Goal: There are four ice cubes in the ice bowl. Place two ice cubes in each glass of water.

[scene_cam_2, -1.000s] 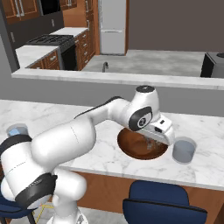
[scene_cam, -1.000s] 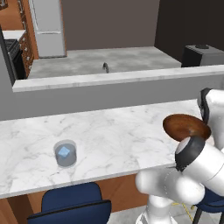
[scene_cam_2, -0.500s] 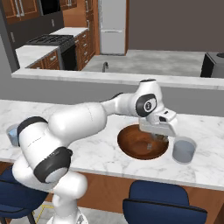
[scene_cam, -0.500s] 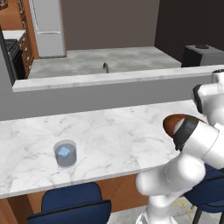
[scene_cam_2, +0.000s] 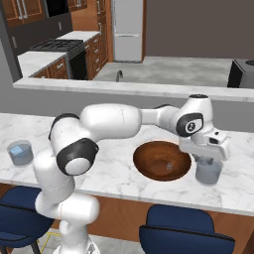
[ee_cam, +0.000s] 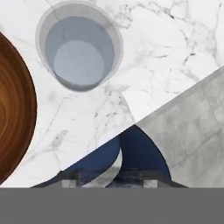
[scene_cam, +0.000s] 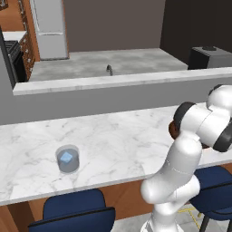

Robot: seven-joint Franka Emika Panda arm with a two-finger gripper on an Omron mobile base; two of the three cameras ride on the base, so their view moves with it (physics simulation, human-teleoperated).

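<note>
The ice bowl point(scene_cam_2: 162, 159), wide and dark brown, sits on the marble counter, and part of the ice bowl point(ee_cam: 13, 118) shows at the left of the hand view. Just right of it stands a glass of water point(scene_cam_2: 208, 172). Seen from above, this glass point(ee_cam: 78, 52) holds no cube. My gripper point(scene_cam_2: 207, 157) hangs right over this glass, shut on a pale ice cube point(ee_cam: 107, 172) at the gripper point(ee_cam: 109, 181). The other glass point(scene_cam: 68, 158) stands far left with one ice cube point(scene_cam: 66, 157) inside. That far-left glass point(scene_cam_2: 20, 152) also shows in the right base view.
A raised grey ledge point(scene_cam_2: 129, 89) runs along the back of the counter. Blue stools point(scene_cam_2: 183, 230) stand under the counter's front edge point(scene_cam_2: 149, 194). My white arm point(scene_cam_2: 114, 121) stretches across the counter towards the right.
My hand has swung to the right, from above the bowl's right side to above the right glass. Bowl and glasses have stayed put.
</note>
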